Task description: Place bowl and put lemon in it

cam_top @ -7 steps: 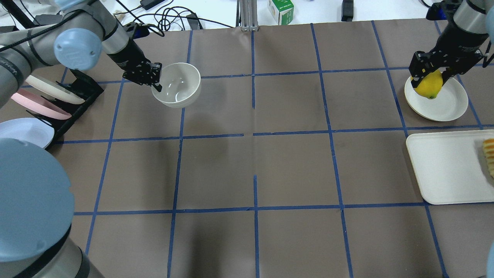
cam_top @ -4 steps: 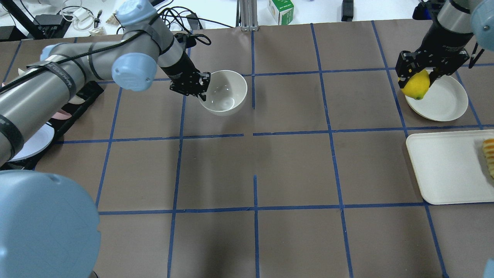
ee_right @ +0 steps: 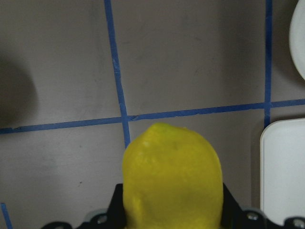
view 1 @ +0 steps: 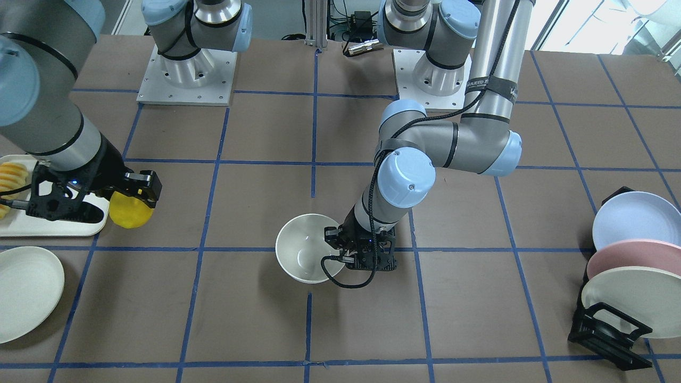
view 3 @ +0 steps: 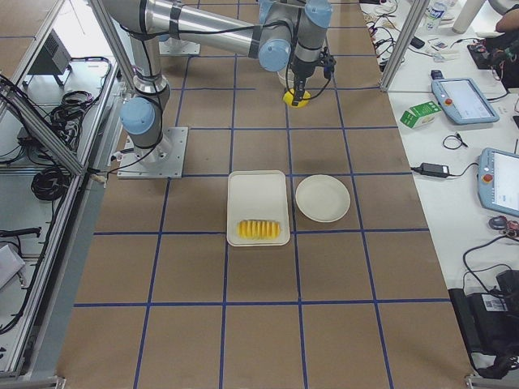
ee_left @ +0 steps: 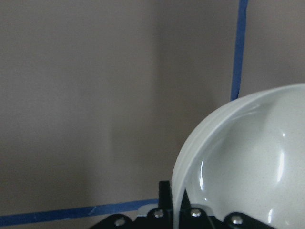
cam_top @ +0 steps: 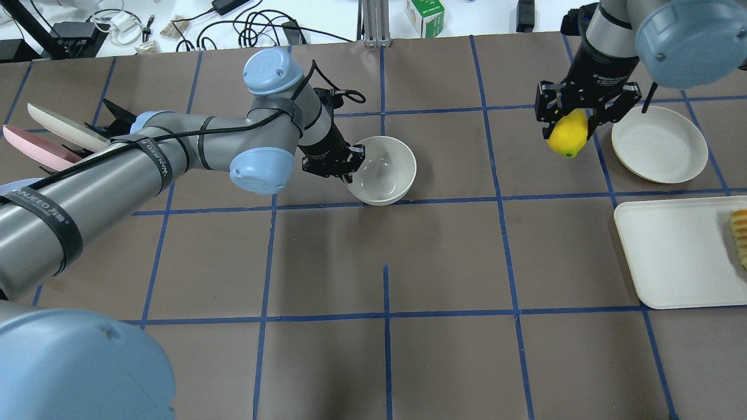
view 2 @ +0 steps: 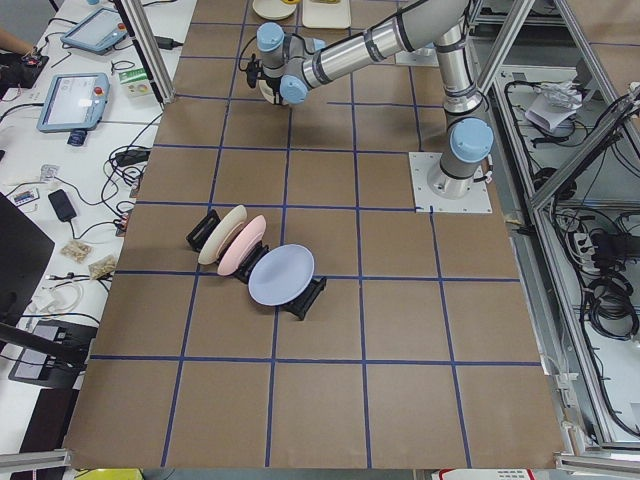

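Left gripper is clamped on the bowl rim, one finger inside and one outside; the bowl is seen at upper centre of the overhead view. Right gripper is closed around the lemon, held off the table at upper right, just left of the round plate.

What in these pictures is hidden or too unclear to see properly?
- Bowl base, overhead: its own rim hides whether it touches the table.
- Sliced food, overhead: cut by the right edge.
- Lemon, right wrist: lower part cut by the bottom edge.
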Controlling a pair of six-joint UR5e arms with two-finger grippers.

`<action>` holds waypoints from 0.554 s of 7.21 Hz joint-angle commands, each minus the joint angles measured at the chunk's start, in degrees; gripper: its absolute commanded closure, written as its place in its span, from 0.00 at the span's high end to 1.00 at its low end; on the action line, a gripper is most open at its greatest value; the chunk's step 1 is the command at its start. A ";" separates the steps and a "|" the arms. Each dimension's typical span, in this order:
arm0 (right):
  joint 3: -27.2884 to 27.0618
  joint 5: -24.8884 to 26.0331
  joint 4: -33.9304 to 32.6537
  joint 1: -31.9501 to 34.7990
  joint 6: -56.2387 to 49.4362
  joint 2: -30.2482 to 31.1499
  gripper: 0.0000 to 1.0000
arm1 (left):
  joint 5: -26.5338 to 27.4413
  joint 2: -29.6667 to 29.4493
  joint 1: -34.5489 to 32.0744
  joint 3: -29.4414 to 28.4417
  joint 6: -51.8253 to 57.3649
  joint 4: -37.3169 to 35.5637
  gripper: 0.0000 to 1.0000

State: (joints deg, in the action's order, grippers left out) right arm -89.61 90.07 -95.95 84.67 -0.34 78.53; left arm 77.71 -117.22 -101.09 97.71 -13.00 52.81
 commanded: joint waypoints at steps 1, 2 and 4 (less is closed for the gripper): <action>-0.04 -0.86 -0.38 5.47 4.26 -0.13 0.00 | 1.56 0.06 -1.12 0.55 -1.24 0.10 0.26; 0.14 -0.78 -0.73 7.50 9.34 -0.57 0.00 | 1.48 -0.20 -0.95 0.90 -0.55 -0.42 0.77; -0.21 -1.12 -2.05 8.22 10.09 -1.36 0.00 | 1.91 1.71 2.11 -0.67 -0.01 0.62 0.97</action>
State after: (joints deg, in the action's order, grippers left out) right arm -89.65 89.19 -97.53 92.14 8.76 77.58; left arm 79.32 -116.60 -100.83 97.75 -13.31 52.77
